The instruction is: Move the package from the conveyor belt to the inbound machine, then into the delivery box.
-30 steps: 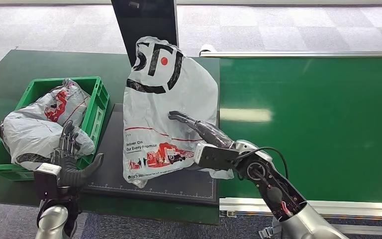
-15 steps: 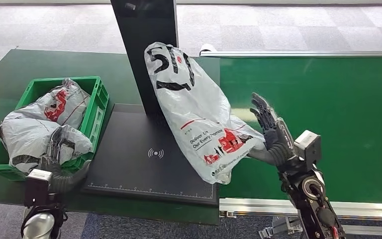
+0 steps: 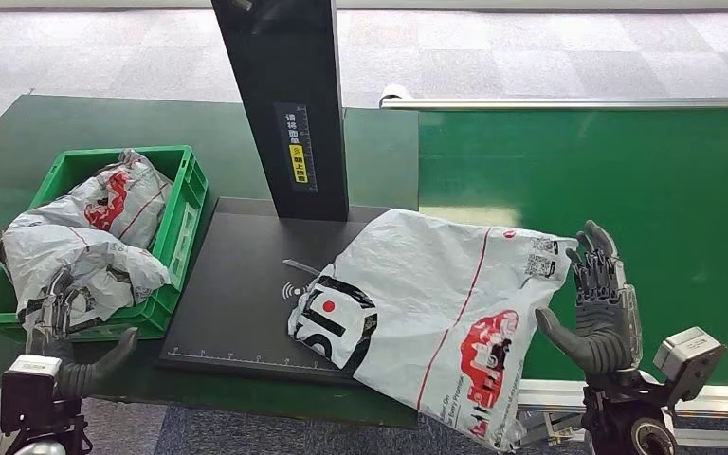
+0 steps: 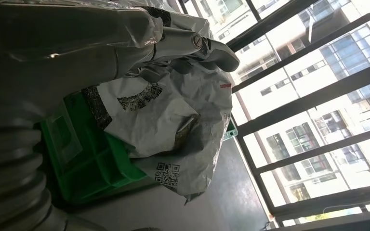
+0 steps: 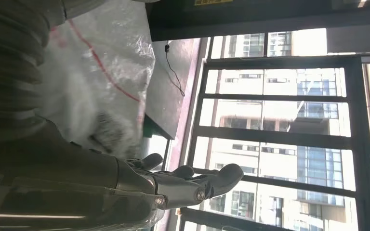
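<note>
Head view: I see the package [image 3: 436, 318] lying flat across the inbound machine [image 3: 246, 294] and the belt [image 3: 626, 190] edge. My right hand [image 3: 599, 318], at its 3 o'clock, is spread, holding nothing; left hand [image 3: 62, 327] fingers apart near the green box [image 3: 185, 204]

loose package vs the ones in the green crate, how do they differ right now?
The loose package lies spread flat, half on the black scanner plate, its edge hanging off the table front; the crate packages sit crumpled and heaped in the green crate. It looks larger. All are grey-white bags with red and black print.
</note>
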Available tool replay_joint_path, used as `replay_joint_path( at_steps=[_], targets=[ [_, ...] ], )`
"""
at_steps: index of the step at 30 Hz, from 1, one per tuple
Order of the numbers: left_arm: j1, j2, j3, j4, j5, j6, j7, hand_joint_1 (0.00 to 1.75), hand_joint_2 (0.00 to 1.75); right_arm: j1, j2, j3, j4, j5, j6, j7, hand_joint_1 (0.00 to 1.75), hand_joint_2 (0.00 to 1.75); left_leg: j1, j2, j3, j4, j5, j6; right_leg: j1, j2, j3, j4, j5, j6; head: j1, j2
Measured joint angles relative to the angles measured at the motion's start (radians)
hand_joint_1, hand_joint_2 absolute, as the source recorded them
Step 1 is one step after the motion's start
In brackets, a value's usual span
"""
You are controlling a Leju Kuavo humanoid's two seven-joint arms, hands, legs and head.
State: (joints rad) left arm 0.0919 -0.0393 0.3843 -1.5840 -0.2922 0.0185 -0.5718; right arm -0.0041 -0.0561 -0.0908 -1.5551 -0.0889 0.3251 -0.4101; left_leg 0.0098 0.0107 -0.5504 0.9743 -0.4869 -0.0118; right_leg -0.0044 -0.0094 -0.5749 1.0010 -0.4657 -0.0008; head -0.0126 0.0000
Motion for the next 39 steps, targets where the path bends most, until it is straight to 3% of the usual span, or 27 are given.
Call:
replay_joint_path(
  at_steps=[16, 39],
  targets=[
    [0.000, -0.022, -0.028, -0.004, -0.037, -0.062, -0.014, 0.00, 1.75, 0.082, 0.067, -0.190, -0.111, -0.039, 0.003, -0.016, 0.00, 1.75, 0.000, 0.000, 0.001, 0.000, 0.000, 0.000, 0.000, 0.000, 0.000, 0.000, 0.000, 0.000, 0.000, 0.000],
    [0.007, -0.040, -0.274, 0.014, -0.237, -0.069, 0.003, 0.00, 1.75, 0.063, 0.084, -0.185, -0.094, 0.014, 0.043, -0.015, 0.00, 1.75, 0.000, 0.000, 0.000, 0.000, 0.000, 0.000, 0.000, 0.000, 0.001, 0.000, 0.000, 0.000, 0.000, 0.000]
  ],
)
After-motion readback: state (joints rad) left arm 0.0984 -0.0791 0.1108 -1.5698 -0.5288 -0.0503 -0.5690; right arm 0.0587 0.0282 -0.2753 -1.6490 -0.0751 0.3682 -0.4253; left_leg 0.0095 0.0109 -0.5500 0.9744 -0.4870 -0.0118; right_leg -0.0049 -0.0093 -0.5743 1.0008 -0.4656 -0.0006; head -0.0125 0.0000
